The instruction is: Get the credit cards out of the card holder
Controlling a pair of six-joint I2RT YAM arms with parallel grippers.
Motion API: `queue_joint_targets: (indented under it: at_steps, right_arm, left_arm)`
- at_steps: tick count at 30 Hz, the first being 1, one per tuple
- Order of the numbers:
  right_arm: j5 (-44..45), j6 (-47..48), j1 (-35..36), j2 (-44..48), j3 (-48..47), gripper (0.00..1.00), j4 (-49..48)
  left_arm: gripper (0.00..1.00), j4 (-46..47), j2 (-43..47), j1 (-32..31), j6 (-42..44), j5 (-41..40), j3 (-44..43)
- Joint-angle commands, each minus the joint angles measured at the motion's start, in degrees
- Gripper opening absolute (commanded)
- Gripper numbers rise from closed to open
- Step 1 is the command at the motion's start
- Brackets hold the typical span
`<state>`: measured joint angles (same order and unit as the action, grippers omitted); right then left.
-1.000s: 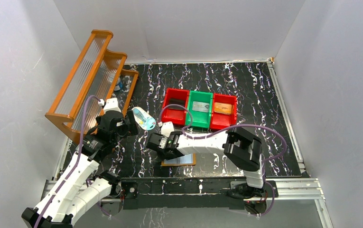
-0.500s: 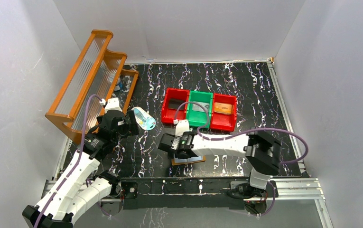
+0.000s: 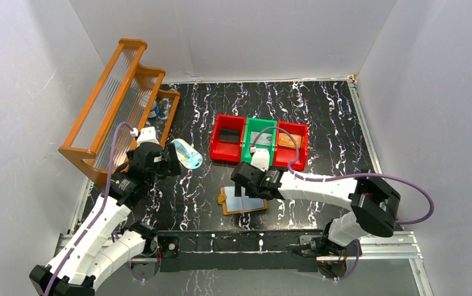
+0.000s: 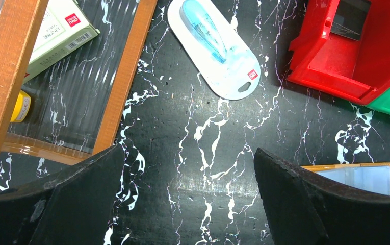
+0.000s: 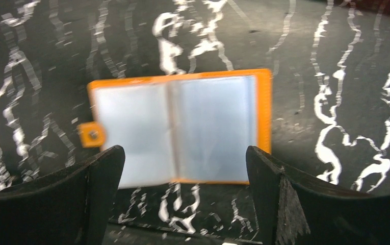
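Observation:
The orange card holder (image 3: 244, 201) lies flat and open on the black marbled table, near the front edge. In the right wrist view the card holder (image 5: 180, 127) shows two pale blue-grey shiny windows and a small holed tab at its left. Whether credit cards sit behind those windows I cannot tell. My right gripper (image 3: 244, 184) hovers over the holder's far side, and in its own view the right gripper (image 5: 184, 153) is open with nothing in it. My left gripper (image 3: 170, 165) is off to the left; the left gripper (image 4: 188, 153) is open over bare table, with a holder corner (image 4: 356, 173) at its right.
Behind the holder stands a row of a red bin (image 3: 228, 137), a green bin (image 3: 259, 154) and a second red bin (image 3: 290, 154) holding a flat orange item. A pale blue-and-white oval item (image 4: 215, 48) lies by the wooden rack (image 3: 119, 98) at the left.
The right arm has swung right and up a little, still over the holder, while its jaws opened wider. The holder now lies mostly uncovered and spread open. The left arm has not moved.

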<state>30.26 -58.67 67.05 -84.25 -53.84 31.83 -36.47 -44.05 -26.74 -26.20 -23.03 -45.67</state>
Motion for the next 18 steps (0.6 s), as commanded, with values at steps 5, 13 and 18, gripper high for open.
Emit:
queue_joint_targets:
  at_steps: [5, 13, 18]
  right_arm:
    - [-4.55, 3.44, -2.1, -4.96, 0.45, 0.97, -2.67]
    - [-6.18, 3.92, -2.09, -11.57, -1.04, 0.93, -0.82]
    - [-4.78, 2.6, -0.94, -15.08, -3.25, 0.75, 2.35]
  left_arm:
    - [0.98, 0.08, 0.02, 0.28, 0.14, -0.09, -0.44]
    - [0.98, 0.07, -0.11, 0.28, 0.22, 0.01, -0.43]
    - [0.98, 0.06, -0.04, 0.29, 0.27, -0.01, -0.41]
